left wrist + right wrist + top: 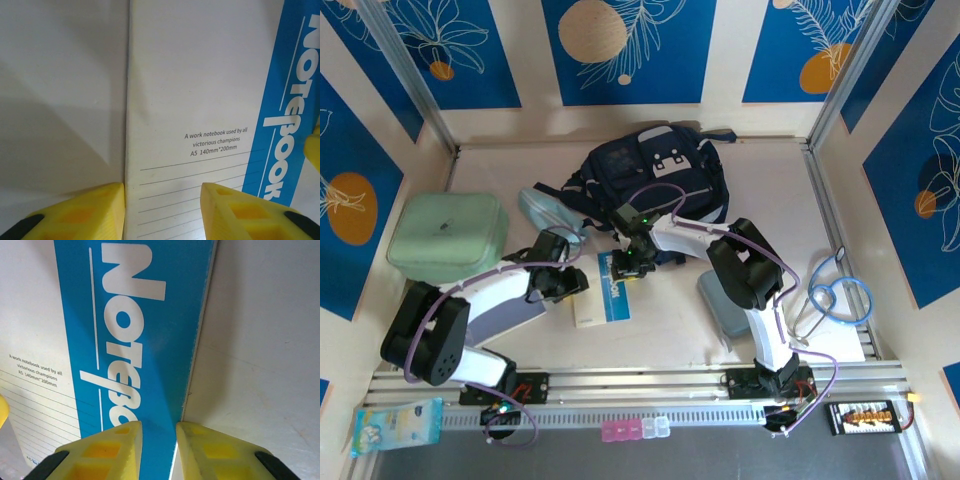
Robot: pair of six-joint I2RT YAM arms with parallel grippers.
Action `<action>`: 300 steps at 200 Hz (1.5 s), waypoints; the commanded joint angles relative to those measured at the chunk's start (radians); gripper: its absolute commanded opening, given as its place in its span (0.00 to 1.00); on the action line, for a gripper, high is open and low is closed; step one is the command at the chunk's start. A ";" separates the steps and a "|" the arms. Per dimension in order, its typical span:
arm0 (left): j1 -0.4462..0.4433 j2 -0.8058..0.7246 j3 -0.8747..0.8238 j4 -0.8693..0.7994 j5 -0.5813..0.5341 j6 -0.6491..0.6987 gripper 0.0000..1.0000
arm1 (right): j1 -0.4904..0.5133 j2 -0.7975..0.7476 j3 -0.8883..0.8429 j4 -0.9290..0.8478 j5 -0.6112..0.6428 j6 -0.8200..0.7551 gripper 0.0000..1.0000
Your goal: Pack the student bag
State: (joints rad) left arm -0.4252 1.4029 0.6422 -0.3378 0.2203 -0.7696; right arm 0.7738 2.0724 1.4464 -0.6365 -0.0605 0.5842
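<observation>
The student bag (660,172), a dark navy backpack with white patches on its front pocket, lies at the back centre of the table. In front of it a white notebook (605,300) with a blue strip lies flat. My left gripper (568,284) is at its left side. In the left wrist view the notebook (200,75) runs under that gripper (162,210), whose yellow fingers (75,212) stand apart astride its left edge. My right gripper (635,262) is at its far right corner. Its jaws (159,450) stand narrowly apart over the blue strip (140,340), astride the right edge.
A mint-green rounded case (448,235) sits at the left and a grey-blue pouch (548,212) beside the bag. A grey flat item (510,318) lies under the left arm, another (720,305) by the right arm. A blue-tubed stethoscope (840,295) lies at the right.
</observation>
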 commanded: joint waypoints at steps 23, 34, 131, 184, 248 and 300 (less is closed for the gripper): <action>0.005 -0.073 0.045 0.032 0.192 -0.004 0.40 | -0.006 0.059 -0.005 -0.061 0.034 0.012 0.28; 0.004 -0.096 0.039 0.038 0.214 -0.011 0.39 | -0.005 0.058 -0.005 -0.063 0.041 0.014 0.28; 0.005 -0.089 -0.006 0.093 0.203 -0.080 0.31 | -0.006 0.068 -0.004 -0.090 0.088 0.023 0.28; 0.004 -0.081 -0.035 0.057 0.131 -0.189 0.32 | -0.005 0.074 0.002 -0.096 0.096 0.023 0.27; 0.005 -0.053 -0.064 0.068 0.108 -0.252 0.29 | 0.005 0.088 0.017 -0.128 0.170 0.015 0.22; 0.004 -0.047 -0.053 0.069 0.109 -0.224 0.16 | 0.006 0.085 0.018 -0.130 0.177 0.016 0.21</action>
State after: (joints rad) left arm -0.4229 1.3510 0.5888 -0.2695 0.3382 -0.9943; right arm 0.7815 2.0895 1.4860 -0.7006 0.0414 0.5922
